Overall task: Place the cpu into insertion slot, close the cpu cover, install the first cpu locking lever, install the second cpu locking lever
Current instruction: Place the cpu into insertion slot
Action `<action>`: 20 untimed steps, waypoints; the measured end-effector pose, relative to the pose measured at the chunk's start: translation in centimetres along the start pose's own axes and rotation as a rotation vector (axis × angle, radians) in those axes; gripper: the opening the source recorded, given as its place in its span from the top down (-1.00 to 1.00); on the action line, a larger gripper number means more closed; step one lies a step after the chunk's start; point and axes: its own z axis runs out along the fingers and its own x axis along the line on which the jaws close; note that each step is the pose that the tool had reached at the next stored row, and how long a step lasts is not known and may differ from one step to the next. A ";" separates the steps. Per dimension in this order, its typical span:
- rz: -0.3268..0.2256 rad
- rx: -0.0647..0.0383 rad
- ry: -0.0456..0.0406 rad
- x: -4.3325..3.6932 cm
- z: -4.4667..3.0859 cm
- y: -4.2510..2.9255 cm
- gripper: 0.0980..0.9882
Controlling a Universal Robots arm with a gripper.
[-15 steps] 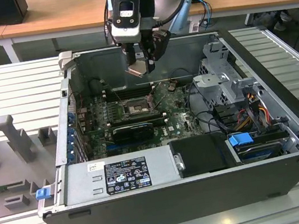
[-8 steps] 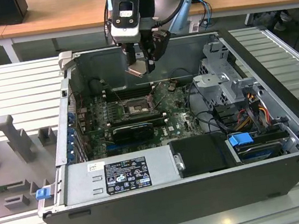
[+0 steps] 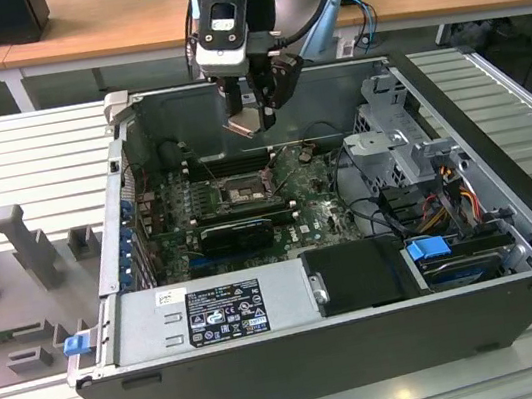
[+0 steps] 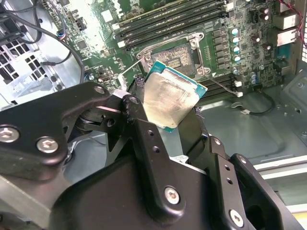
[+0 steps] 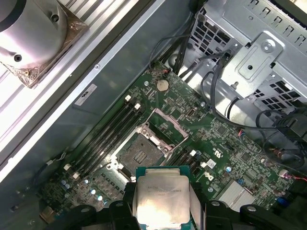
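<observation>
No words or numbers can be read here. 1 black-and-white label (image 3: 225, 312) sits on the grey power box (image 3: 288, 307) — its print is too tiny. 1 white sticker (image 5: 85, 94) is on the case wall (image 5: 115, 86) — too blurry. The cpu (image 5: 160, 197) has faint, unclear marks.

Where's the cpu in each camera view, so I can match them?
Exterior view: the cpu held in the gripper, over the open case.
Second wrist view: the cpu tilted against the gripper's black body.
First wrist view: the cpu face-on, near the insertion slot.
Shared landmark: the insertion slot.
</observation>
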 end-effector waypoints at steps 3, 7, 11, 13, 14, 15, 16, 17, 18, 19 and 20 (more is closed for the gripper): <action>0.006 0.000 -0.0006 0.00 0.01 0.00 0.03; 0.015 0.000 -0.0013 0.00 0.02 0.00 0.03; 0.022 0.000 -0.0020 0.00 0.03 0.00 0.03; 0.027 -0.001 -0.0024 0.00 0.03 0.00 0.03; 0.031 -0.001 -0.0027 0.00 0.03 0.00 0.03; 0.036 -0.001 -0.0032 0.00 0.04 0.00 0.03; 0.045 -0.001 -0.0040 0.00 0.05 0.00 0.03; 0.066 -0.001 -0.0059 0.00 0.06 -0.01 0.03; 0.082 -0.002 -0.0072 0.00 0.07 -0.01 0.03; 0.098 -0.002 -0.0087 0.00 0.08 -0.01 0.03; 0.105 -0.002 -0.0093 0.00 0.08 -0.01 0.03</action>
